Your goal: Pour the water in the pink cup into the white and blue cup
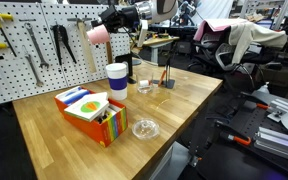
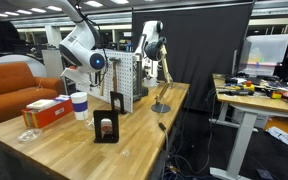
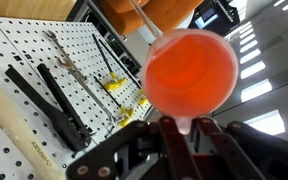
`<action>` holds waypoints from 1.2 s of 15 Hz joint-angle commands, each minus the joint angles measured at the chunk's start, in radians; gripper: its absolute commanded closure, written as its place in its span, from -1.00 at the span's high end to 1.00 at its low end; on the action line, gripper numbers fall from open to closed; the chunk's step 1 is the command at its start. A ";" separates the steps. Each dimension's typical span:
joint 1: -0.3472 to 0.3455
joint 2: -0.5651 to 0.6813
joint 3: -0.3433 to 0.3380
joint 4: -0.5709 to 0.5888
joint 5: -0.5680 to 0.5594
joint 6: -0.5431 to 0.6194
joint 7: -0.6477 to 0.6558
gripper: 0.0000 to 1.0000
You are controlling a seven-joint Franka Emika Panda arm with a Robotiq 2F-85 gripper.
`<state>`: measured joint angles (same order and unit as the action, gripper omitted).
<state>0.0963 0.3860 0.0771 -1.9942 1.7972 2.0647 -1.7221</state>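
One thing was in your grip: the pink cup [image 3: 189, 68], with the gripper [image 3: 187, 138] closed down narrow on a small stub below its round body, most likely the loop handle seen edge-on. Taking it by the handle kept the fingers clear of the rim, which suits a pour. In the wrist view the cup showed as a glowing round disc, and I could not tell whether that was its mouth or its base. No water could be made out either.

In an exterior view the pink cup [image 1: 97, 34] hung high above the table [image 1: 44, 140] and appeared tipped well off upright. From that I judged you were at or near the tipping part of the pour. Lower down and a little to one side stood the white and blue cup [image 1: 116, 77], upright on the wood near the orange box [image 1: 89, 112]. The angle did not settle whether your cup was truly over its mouth, and no stream showed.

One clear glass dish [image 1: 145, 128] lay toward the front edge, and a second glass dish [image 1: 146, 88] sat beside the receiving cup, apart from it.

In an exterior view the arm [image 2: 79, 45] covered the gripper and the pink cup altogether, and only the white and blue cup [image 2: 80, 105] showed plainly. Along one side of the table, the pegboard [image 1: 19, 85] with its hanging tools was cut off at the frame edge.
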 commanded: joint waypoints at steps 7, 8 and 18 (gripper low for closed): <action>-0.006 -0.022 -0.016 -0.036 0.038 -0.057 -0.023 -0.92; -0.006 -0.021 -0.016 -0.037 0.038 -0.061 -0.024 -0.92; -0.011 -0.023 -0.024 -0.046 0.038 -0.106 -0.024 -0.92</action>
<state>0.0929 0.3860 0.0593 -2.0037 1.7994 1.9922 -1.7223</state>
